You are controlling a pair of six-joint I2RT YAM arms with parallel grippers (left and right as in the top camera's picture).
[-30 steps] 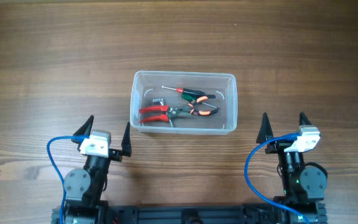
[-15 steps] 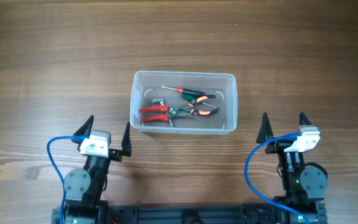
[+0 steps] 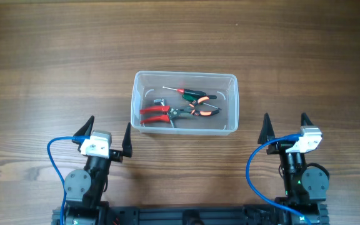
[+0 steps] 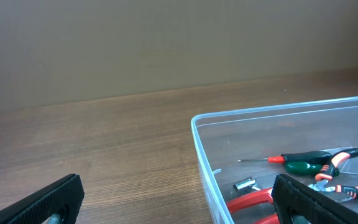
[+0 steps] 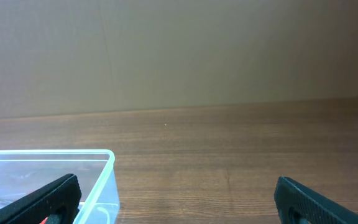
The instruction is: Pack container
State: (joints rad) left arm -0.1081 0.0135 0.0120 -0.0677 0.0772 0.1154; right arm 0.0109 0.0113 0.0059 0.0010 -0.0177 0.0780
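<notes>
The clear plastic container [image 3: 141,80] stands at the table's middle. Inside lie red-handled pliers [image 3: 158,113], orange-and-black pliers [image 3: 203,111], a green-and-red screwdriver [image 3: 191,94] and a small metal socket [image 3: 158,100]. In the left wrist view the container [image 4: 205,158] is at the right, with the screwdriver [image 4: 300,163] and socket [image 4: 245,184] showing. My left gripper [image 3: 107,134] is open and empty, near the container's front-left corner. My right gripper [image 3: 284,126] is open and empty, to the container's front right. The right wrist view shows the container's corner [image 5: 107,174] at the left.
The wooden table [image 3: 305,56] runs all round the container. A plain wall [image 5: 179,56] stands behind the table's far edge. Blue cables [image 3: 52,156] loop beside both arm bases at the front edge.
</notes>
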